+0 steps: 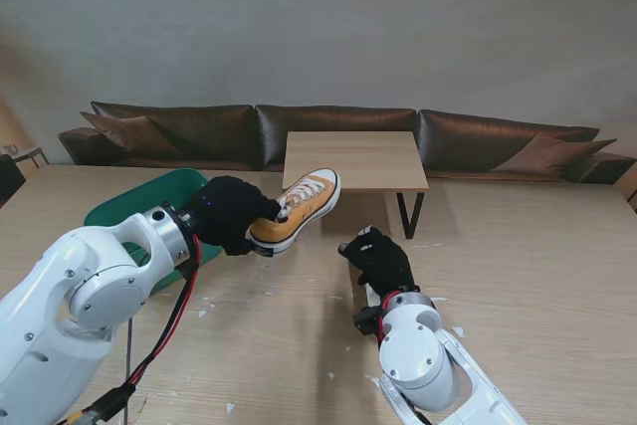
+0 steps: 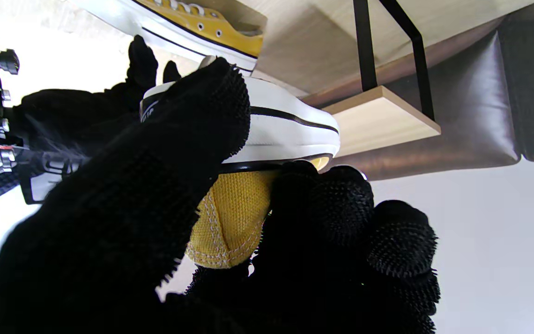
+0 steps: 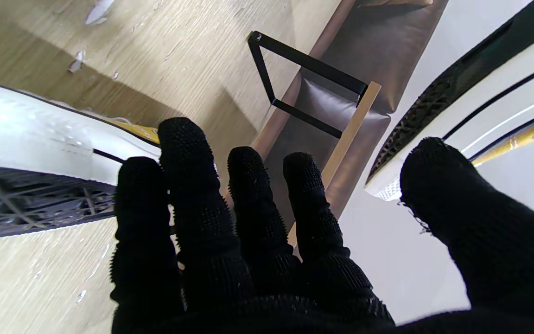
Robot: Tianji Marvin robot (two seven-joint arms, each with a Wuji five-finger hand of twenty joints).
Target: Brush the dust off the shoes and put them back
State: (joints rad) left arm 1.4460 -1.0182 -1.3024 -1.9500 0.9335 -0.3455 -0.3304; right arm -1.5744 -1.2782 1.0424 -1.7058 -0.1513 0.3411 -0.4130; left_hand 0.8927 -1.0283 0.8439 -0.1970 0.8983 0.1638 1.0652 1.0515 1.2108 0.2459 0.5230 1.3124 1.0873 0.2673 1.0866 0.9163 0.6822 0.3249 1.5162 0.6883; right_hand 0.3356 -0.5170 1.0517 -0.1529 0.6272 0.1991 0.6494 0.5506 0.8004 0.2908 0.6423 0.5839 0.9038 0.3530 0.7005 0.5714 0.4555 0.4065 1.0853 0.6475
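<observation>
From the stand, my left hand (image 1: pixel 231 214) is gripping the yellow shoe (image 1: pixel 297 208) by its heel, lifted off the tabletop (image 1: pixel 518 246); nothing is returned yet.

Left wrist: a second shoe (image 2: pixel 188 23) is lying beyond.

Right wrist: my right hand (image 3: pixel 248 241) is spread, holding nothing, no brush visible.

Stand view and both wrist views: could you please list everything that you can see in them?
shoes: two, yellow with white soles; one raised in the left hand, the other on the table close by, shown only in the wrist views
tray: one, green, left side of the table
rack: one, light wood with black legs, far middle of the table
scraps: several, white, scattered on the table
table: one, light wood
sofa: one, dark brown, behind the table
left hand: black glove, shut on the shoe
right hand: black glove, open, holding nothing
</observation>
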